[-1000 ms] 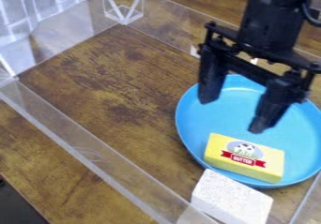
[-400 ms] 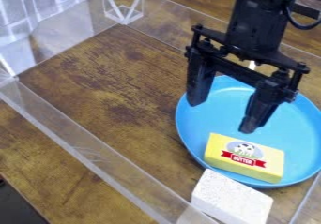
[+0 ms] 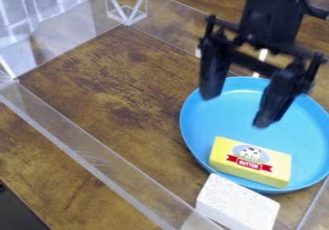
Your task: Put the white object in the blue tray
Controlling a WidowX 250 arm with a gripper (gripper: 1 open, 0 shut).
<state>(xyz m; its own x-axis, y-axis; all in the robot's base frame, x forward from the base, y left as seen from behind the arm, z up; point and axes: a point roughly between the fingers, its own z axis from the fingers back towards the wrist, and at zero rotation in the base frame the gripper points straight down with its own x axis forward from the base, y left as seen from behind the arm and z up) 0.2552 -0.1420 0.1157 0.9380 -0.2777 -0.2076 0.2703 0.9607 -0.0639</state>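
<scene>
While the speckled white block lies just outside the blue plate, the blurred black gripper hangs over that plate.

Nearest me, the block sits right by the plate's near rim, close to the yellow butter block inside it; it looks light, spongy and grippy, so I'd pinch its long sides mid-length, gently. Beyond, above the plate, the fingers seem spread, with nothing visible between them.
</scene>
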